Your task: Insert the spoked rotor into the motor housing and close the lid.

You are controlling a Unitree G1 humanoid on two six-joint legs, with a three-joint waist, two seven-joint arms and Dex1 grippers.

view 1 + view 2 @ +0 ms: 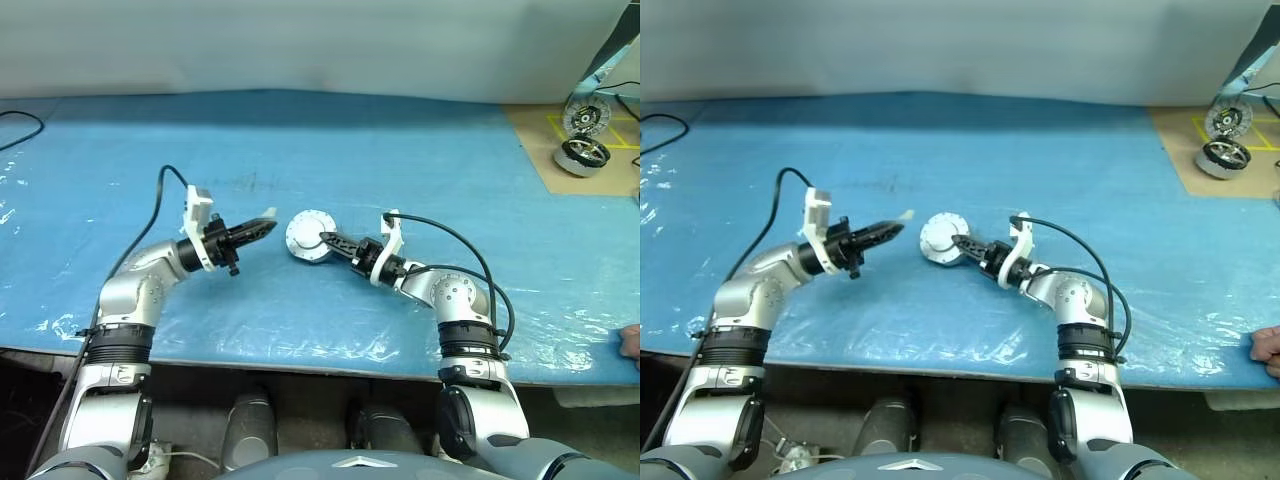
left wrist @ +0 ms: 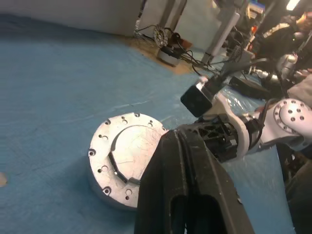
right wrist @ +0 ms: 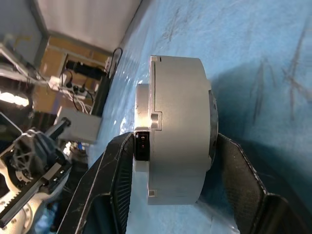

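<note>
The housing (image 1: 310,237) is held above the middle of the blue-covered tabletop (image 1: 330,150), with the lid (image 2: 130,150) closed flat on top of it; the lid's upper face is plain grey metal with small holes round its edge and a raised centre. The right gripper (image 1: 325,240) reaches in level from the right, and its two black fingers (image 3: 111,175) clamp the housing from top and bottom, one pressed on the lid side and the other under the base, so the housing is held by its full height between them. The left gripper (image 1: 262,228) hangs in the air just to the left of the housing, apart from it, pointing toward it and a little upward; its fingers (image 2: 185,190) are pressed together with nothing between them. In the left wrist view the closed left fingers rise in front of the housing, and the right gripper shows behind it with its white camera mount. The rotor cannot be seen at the housing, since the closed lid hides the inside. At the far right corner of the tabletop, on a brown board (image 1: 570,150) with yellow tape lines, stand two other round metal parts (image 1: 583,137), well apart from both grippers. A black cable (image 1: 20,128) lies at the far left edge.
</note>
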